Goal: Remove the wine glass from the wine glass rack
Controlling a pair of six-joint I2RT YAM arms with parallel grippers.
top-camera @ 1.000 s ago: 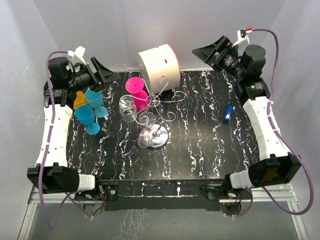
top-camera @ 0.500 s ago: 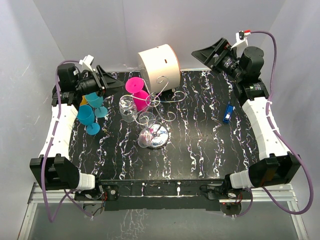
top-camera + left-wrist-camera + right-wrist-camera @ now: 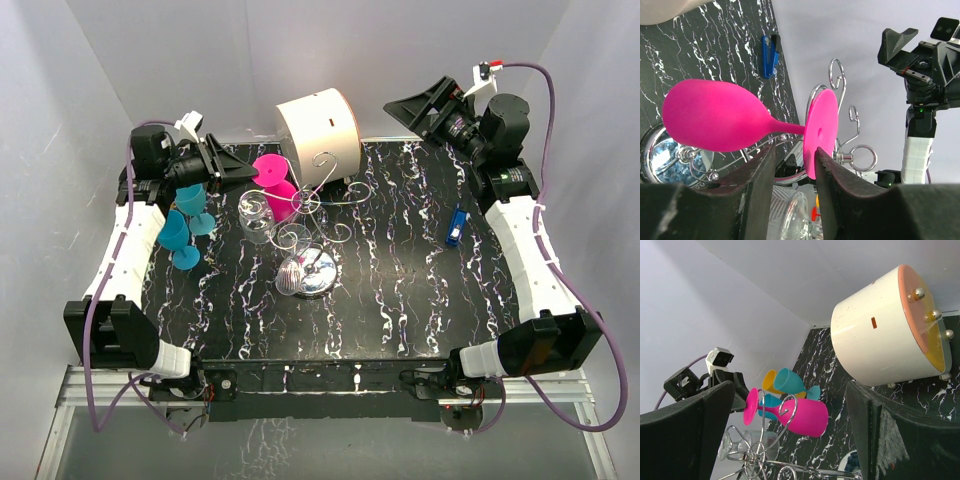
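Observation:
The wine glass rack (image 3: 322, 196), silver wire with curly arms, stands mid-table on a shiny round base (image 3: 310, 272). A pink wine glass (image 3: 272, 178) hangs on it lying sideways, foot toward the left arm. In the left wrist view its bowl (image 3: 715, 122) is at the left and its foot disc (image 3: 821, 131) at the right. My left gripper (image 3: 794, 150) is at the edge of the foot disc, jaws narrowed but still apart, with the foot's edge against the right fingertip (image 3: 821, 156). A clear wine glass (image 3: 255, 218) also hangs there. My right gripper (image 3: 790, 390) is wide open, far back right, holding nothing.
A white cylindrical drum (image 3: 318, 130) lies behind the rack. Teal glasses (image 3: 185, 218) stand at the left, just under the left arm. A small blue object (image 3: 455, 227) lies on the black marbled table (image 3: 400, 290) at the right.
My left arm has swung right, up to the pink glass's foot, and its jaws have narrowed. The orange cup is now hidden behind the arm. The right arm has not moved.

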